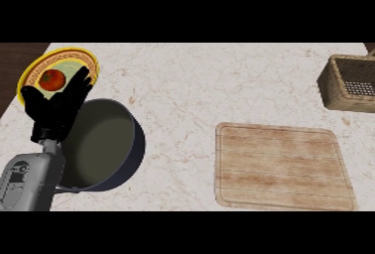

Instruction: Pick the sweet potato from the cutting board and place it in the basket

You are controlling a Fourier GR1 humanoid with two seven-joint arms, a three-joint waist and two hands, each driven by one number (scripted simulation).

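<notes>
The wooden cutting board (282, 166) lies at the lower right of the counter with nothing on it. No sweet potato shows anywhere in the head view. The woven basket (350, 83) stands at the right edge, partly cut off; its inside is dark and I cannot tell what it holds. My left hand (58, 104) is raised at the left, fingers straight and up, in front of the pan and the plate. My right hand is out of view.
A dark round pan (110, 144) sits at the left, under my left forearm. Behind it a yellow-rimmed plate (55, 62) holds a red tomato (51, 80). The marble counter ends at a dark edge on the far left.
</notes>
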